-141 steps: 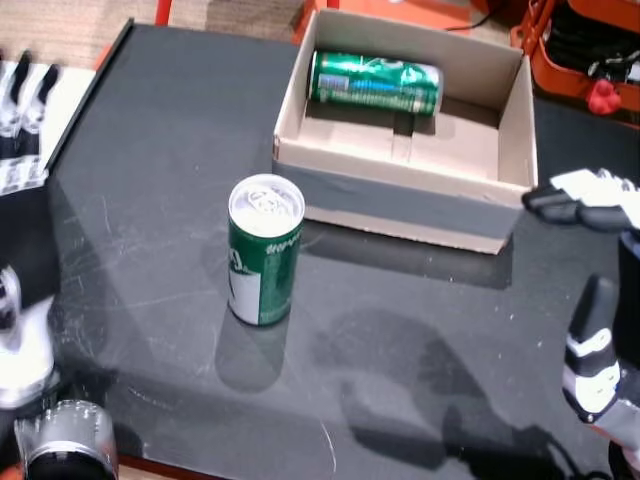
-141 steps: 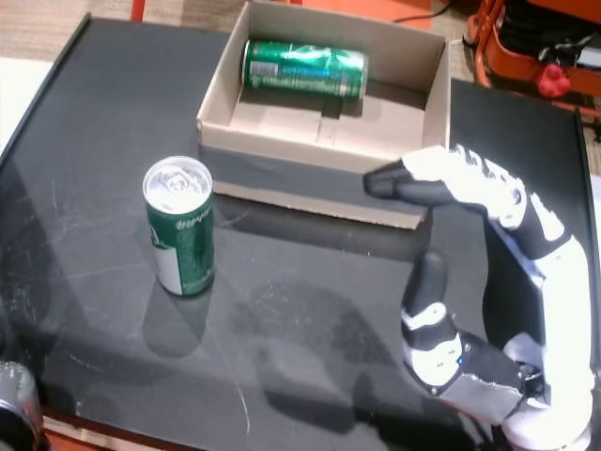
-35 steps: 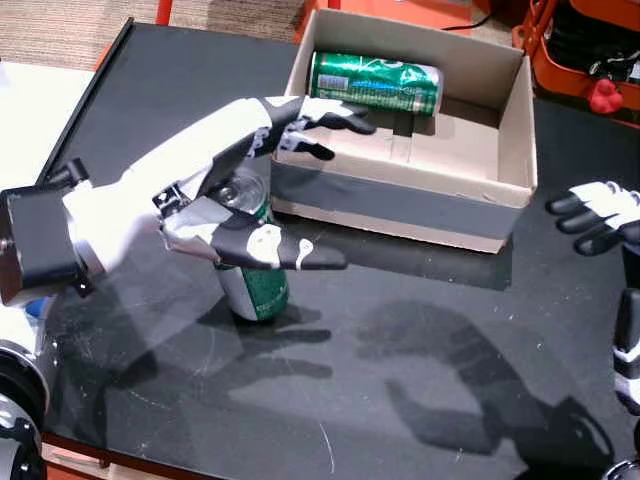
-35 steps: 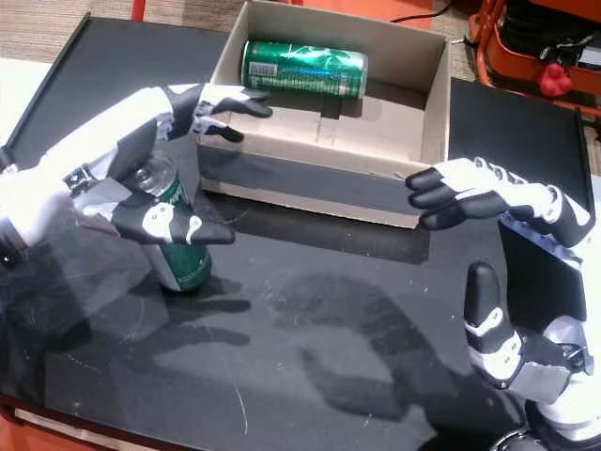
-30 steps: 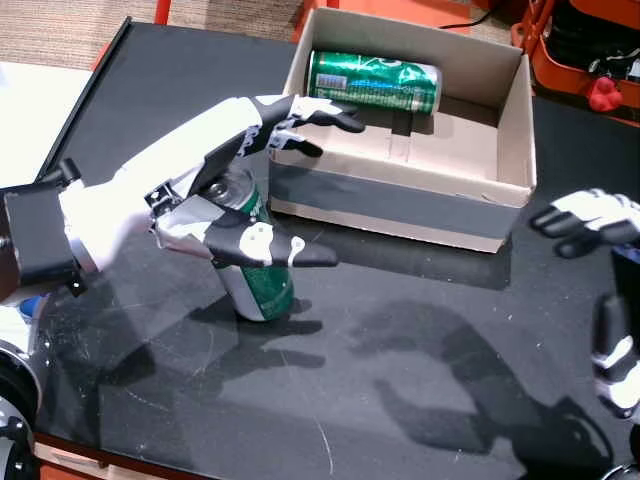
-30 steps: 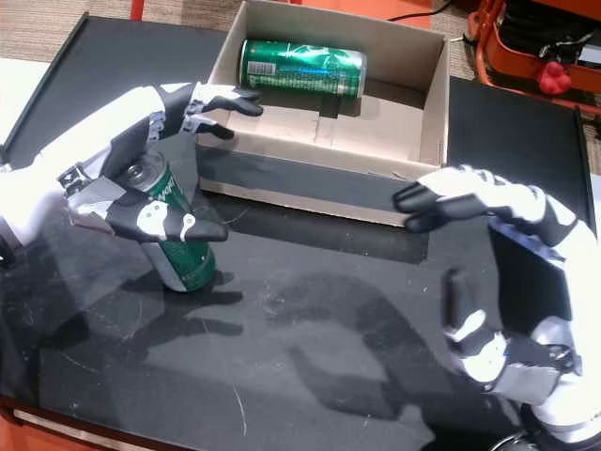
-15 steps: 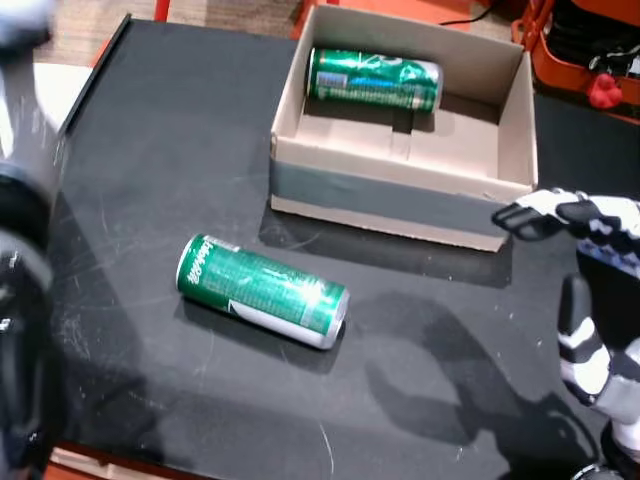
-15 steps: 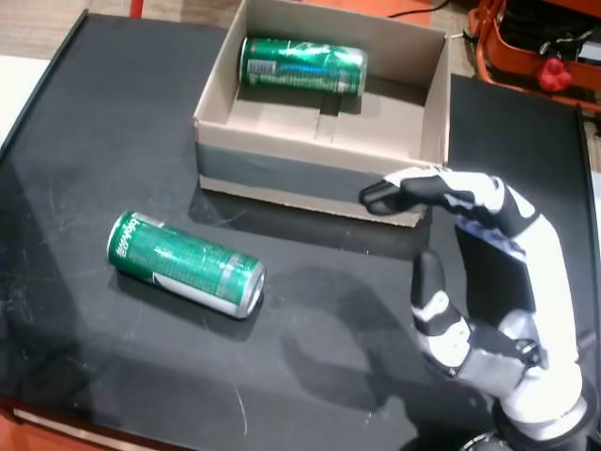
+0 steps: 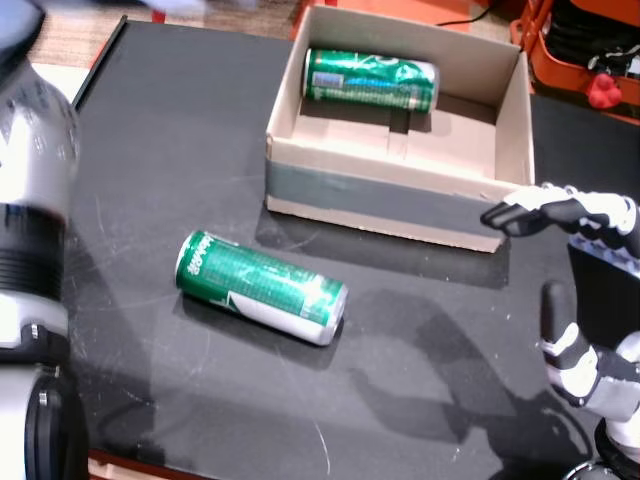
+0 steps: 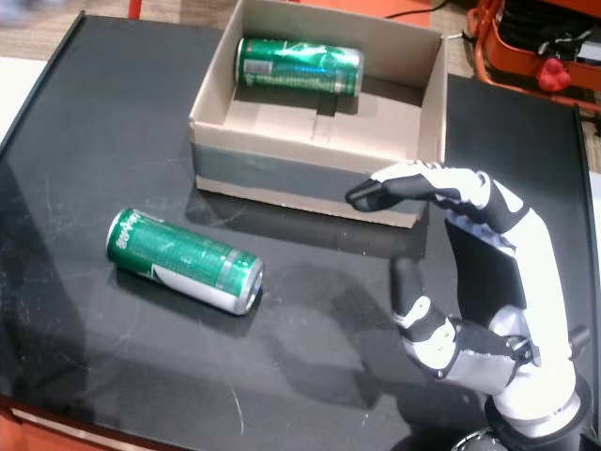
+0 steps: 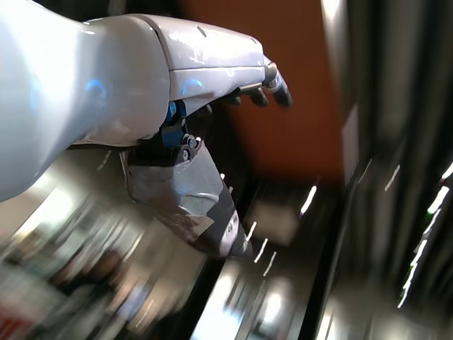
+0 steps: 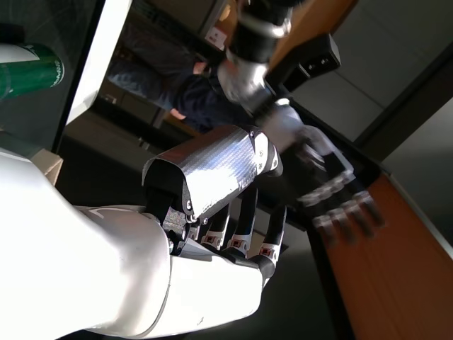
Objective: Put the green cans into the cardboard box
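Head view, box: the cardboard box [image 9: 400,195] sits in the upper middle of the frame; one green can [image 9: 371,79] lies on its side against the far wall inside it; that part of the task looks done.
Head view, loose can: a second green can [image 9: 262,288] lies on its side on the black table [image 9: 160,150], left of centre and below the box; nothing touches it; by my reading this one is left to do.
Head view, right hand: the right hand [image 9: 580,290] is at the right edge, fingers curved and apart from the thumb, holding nothing; its fingertips are near the box's lower right corner; whether they touch cannot be told.
Other head view: the same layout; the can in the box [image 10: 299,64] at upper middle, the can on the table [image 10: 185,260] at lower left, the right hand [image 10: 451,272] at lower right, empty.
Left wrist view: the left hand [image 11: 191,106] is at upper left against a blurred background, fingers extended close together, thumb apart, gripping nothing; no can in view.
Right wrist view: the right hand [image 12: 226,205] at centre, fingers slightly bent and side by side, empty; a green can [image 12: 30,71] shows at the upper left edge.
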